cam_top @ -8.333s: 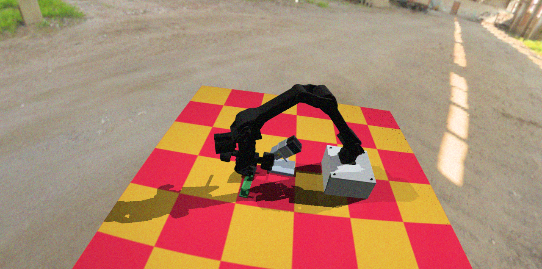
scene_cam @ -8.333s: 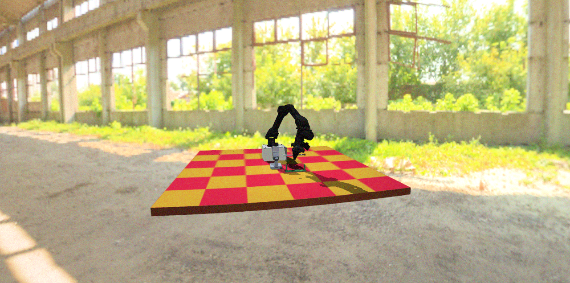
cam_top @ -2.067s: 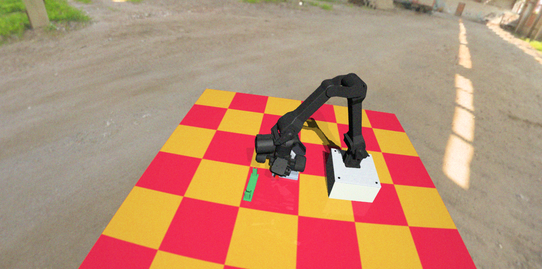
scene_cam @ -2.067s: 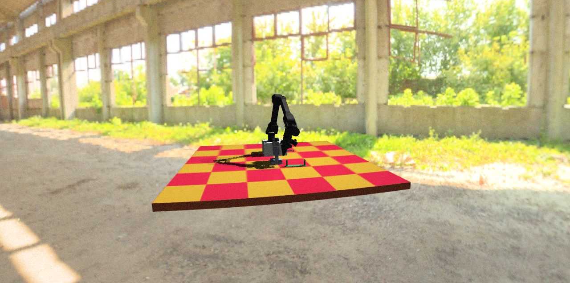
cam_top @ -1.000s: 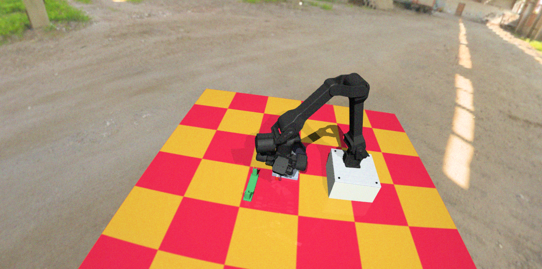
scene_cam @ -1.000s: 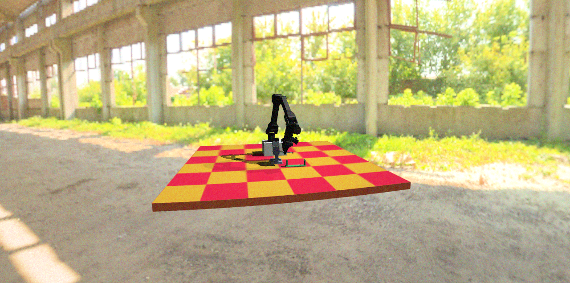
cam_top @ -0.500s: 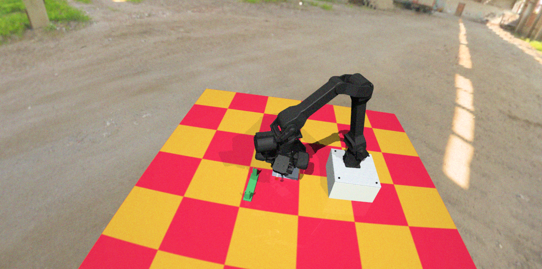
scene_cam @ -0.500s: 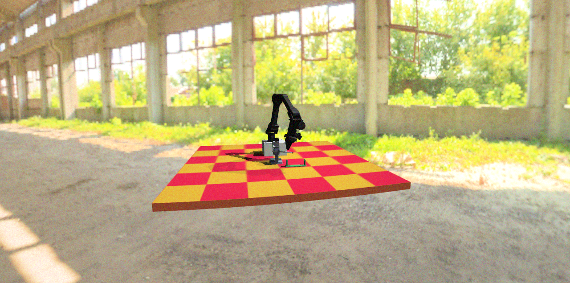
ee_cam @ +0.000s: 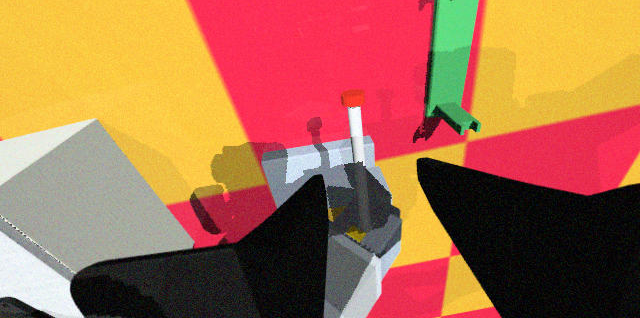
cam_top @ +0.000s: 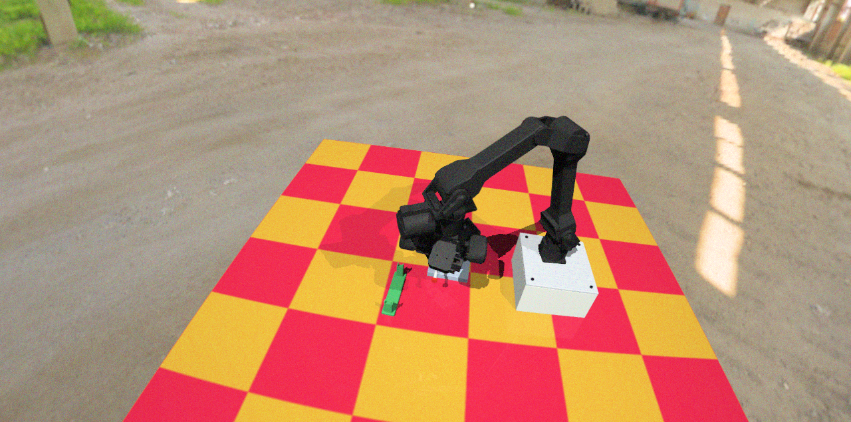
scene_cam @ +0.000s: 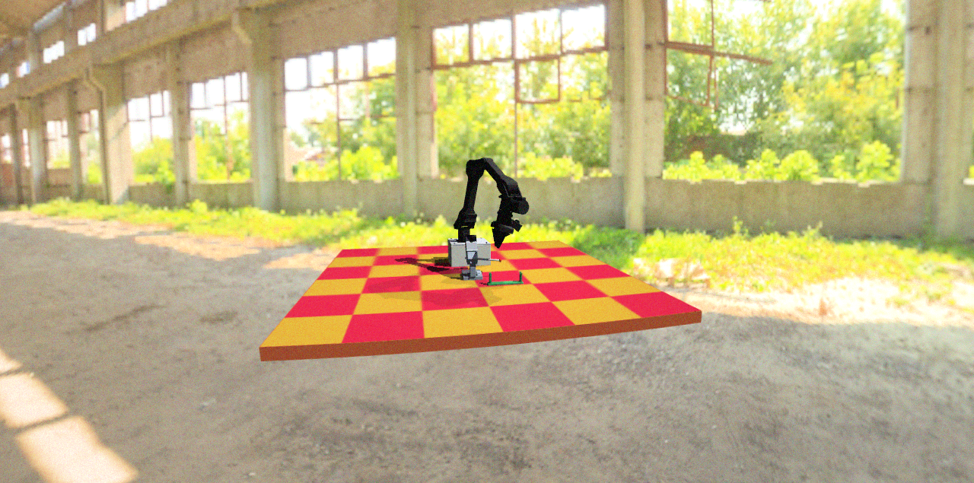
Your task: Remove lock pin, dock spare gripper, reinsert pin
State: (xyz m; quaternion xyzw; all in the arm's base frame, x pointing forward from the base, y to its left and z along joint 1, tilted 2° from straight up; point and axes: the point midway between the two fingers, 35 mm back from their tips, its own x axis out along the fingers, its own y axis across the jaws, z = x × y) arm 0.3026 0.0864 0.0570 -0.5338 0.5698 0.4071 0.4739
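The black parallel-jaw gripper hangs half-open and empty above the grey mount block, the red-capped white pin sticking out sideways between its fingers, directly ahead.

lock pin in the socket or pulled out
In: the lock pin runs sideways into the grey mount; the gripper is open, off it.

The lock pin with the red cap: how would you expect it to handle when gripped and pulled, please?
The lock pin looks like a thin straight rod, so probably stiff and light. Being round, it may roll once laid down. Its red cap might limit that.
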